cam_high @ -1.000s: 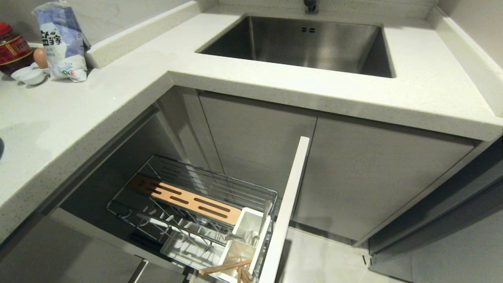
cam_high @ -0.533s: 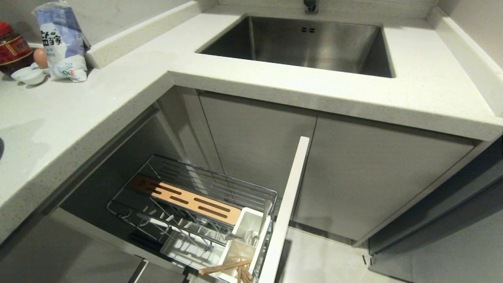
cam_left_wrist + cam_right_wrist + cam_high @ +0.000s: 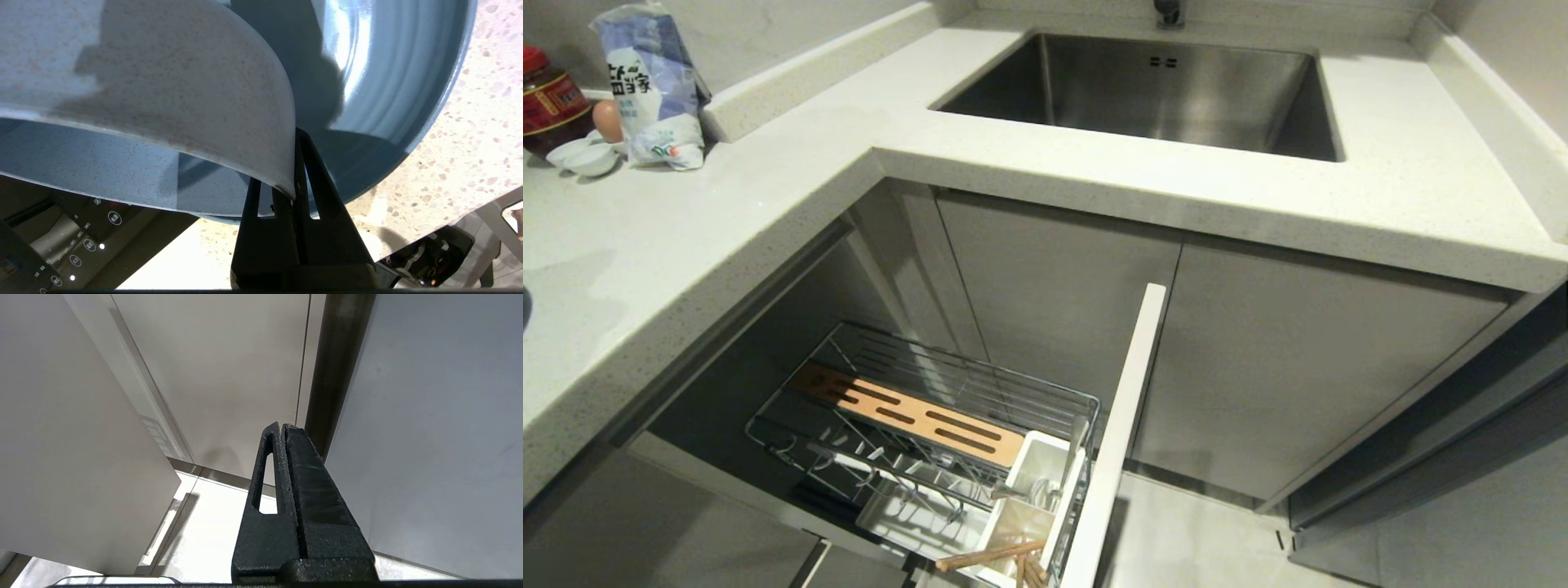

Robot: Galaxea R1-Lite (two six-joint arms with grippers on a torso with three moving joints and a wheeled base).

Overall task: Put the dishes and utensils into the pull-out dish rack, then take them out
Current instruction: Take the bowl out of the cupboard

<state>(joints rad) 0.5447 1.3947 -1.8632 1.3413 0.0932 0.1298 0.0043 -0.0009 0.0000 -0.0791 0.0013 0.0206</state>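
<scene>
The left gripper (image 3: 293, 179) is clamped on the rim of the speckled blue bowl (image 3: 163, 81), which hangs over the light-blue plate (image 3: 388, 81) lying on the speckled countertop (image 3: 470, 143). The right gripper (image 3: 282, 428) is parked beside pale cabinet panels, its fingers pressed together on nothing. In the head view the pull-out dish rack (image 3: 915, 425) stands drawn out below the counter, with the spoon (image 3: 1072, 457) and chopsticks (image 3: 992, 555) in its white caddy (image 3: 1033, 482).
</scene>
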